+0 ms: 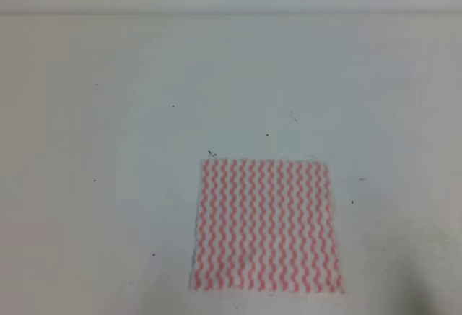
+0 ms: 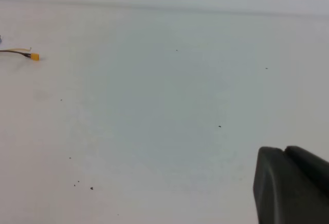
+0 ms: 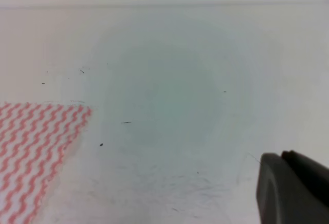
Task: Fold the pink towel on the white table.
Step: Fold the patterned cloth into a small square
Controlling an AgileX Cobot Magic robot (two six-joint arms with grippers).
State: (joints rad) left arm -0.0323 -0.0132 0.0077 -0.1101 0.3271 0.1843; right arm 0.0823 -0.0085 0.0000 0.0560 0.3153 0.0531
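towel (image 1: 266, 224) flat on table (image 1: 108, 149): judged light, limp; pinch corners. state of both arms' fingers: cannot tell.

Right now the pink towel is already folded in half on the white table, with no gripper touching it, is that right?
Not folded: the pink towel lies spread flat as a full square on the white table, as the exterior high view shows. No gripper touches it.

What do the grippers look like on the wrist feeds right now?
Little shows. In each wrist view a matte black, rounded, blocky part of the left gripper and right gripper fills the lower right corner. No markings or cables on them. Neither arm appears in the high view.
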